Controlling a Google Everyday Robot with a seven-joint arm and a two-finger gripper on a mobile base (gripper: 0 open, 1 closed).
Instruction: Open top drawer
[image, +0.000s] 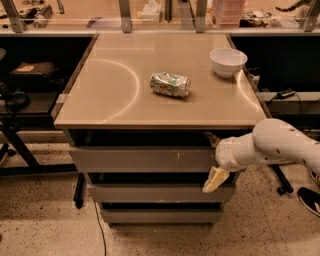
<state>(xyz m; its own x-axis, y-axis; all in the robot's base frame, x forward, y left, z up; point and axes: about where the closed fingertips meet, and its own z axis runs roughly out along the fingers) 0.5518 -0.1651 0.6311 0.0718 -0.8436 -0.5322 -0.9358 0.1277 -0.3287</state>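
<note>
Grey and handleless, the top drawer (145, 159) shows us a wide front with whitish scratches just left of the gripper (214, 158). The gripper's two fingers stand spread, one above and one below the front's right end, and we see nothing held between them. We count three drawer fronts. One crushed can (170, 84) and one white bowl (228, 61) sit on the tabletop (110, 100) above the claw.
</note>
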